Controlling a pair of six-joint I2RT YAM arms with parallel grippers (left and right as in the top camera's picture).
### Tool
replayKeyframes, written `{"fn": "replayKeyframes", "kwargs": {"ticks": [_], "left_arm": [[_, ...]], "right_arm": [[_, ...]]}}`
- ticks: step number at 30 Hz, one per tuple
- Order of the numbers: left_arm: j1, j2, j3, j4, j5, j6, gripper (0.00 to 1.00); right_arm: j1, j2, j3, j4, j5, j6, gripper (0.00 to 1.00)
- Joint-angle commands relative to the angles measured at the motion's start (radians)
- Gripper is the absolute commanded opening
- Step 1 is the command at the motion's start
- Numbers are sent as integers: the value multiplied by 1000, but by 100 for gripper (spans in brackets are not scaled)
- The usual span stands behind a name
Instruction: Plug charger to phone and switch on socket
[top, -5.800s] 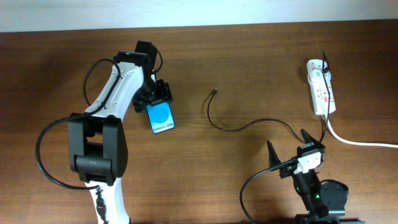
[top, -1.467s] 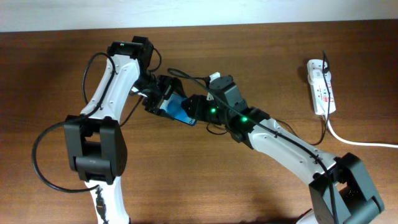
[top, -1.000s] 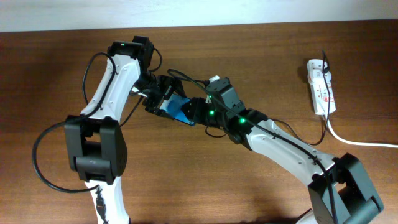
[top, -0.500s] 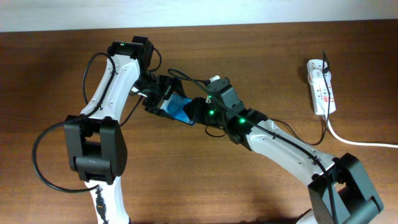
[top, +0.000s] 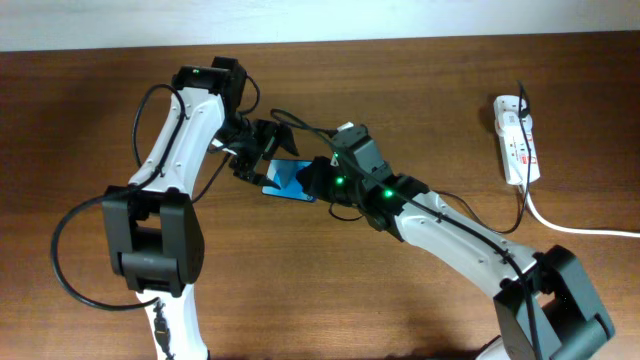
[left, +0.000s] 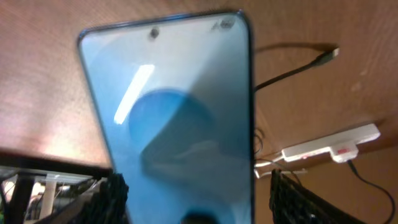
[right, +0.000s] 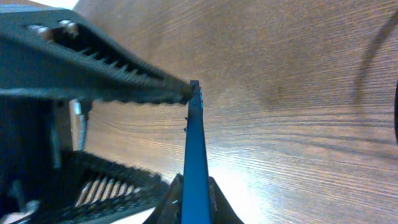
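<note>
The phone (top: 290, 180) has tilted flatter over the last half second, gripped by the right tool above mid bench. The right tool (top: 318, 182) holds it by its edge. The charger (left: 298, 67) looks unplugged.

Both arms reach inward, left gripper (top: 262, 160) and right gripper (top: 312, 180) meeting mid-table.

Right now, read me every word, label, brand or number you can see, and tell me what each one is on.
No text can be read in these views.
The phone: lit blue screen with glare, no legible words.
The socket: red marks, too small to read.
</note>
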Motion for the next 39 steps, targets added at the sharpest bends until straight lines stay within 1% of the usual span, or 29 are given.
{"fn": "replayKeyframes", "kwargs": {"ticks": [1,5,8,10,13,15,17,18,19,20,21,22,23,24,25,26,27,29,30,32,35,38,39], "left_arm": [[-3,-5,16,-3,7,6,4],[-3,-5,16,-3,6,7,10],[-2,-5,16,5,5,7,11],[2,-5,16,10,4,21,12],[16,-5,16,34,11,135,13],[24,-5,16,66,43,216,14],[37,-5,16,135,118,360,19],[41,-5,16,162,149,430,23],[44,-5,16,190,183,492,33],[45,-5,16,208,211,523,37],[45,-5,16,217,231,530,41],[45,-5,16,227,242,529,50],[45,-5,16,245,261,538,56],[45,-5,16,271,304,599,59],[45,-5,16,315,378,656,59],[45,-5,16,376,472,669,59],[45,-5,16,421,537,669,59],[45,-5,16,565,683,660,59],[45,-5,16,626,721,626,61],[45,-5,16,660,725,591,63],[45,-5,16,694,725,542,64],[45,-5,16,767,716,452,64],[42,-5,16,812,694,390,64]], "right_arm": [[1,0,10,17,8,-31,7],[-24,-1,10,27,-6,-31,5],[-51,-1,10,23,-23,-31,4],[-81,-6,10,13,-29,-63,4],[-123,-39,10,0,-29,-127,4],[-148,-68,10,-1,-28,-129,4],[-185,-112,10,0,-24,-129,4],[-198,-129,10,1,-23,-129,4],[-208,-144,10,2,-16,-127,4],[-218,-159,10,2,5,-112,4],[-224,-171,10,2,31,-89,4],[-226,-190,11,8,95,-43,4],[-226,-201,11,13,137,-12,4],[-225,-212,12,24,187,24,4],[-225,-220,12,52,245,74,4],[-225,-220,12,81,281,114,4],[-225,-220,12,106,304,147,4],[-224,-212,12,200,334,199,4],[-224,-206,12,267,344,227,4],[-224,-196,12,314,353,300,4],[-209,-180,12,359,350,341,4],[-171,-167,12,389,351,344,4],[-152,-162,12,394,354,373,4]]}}
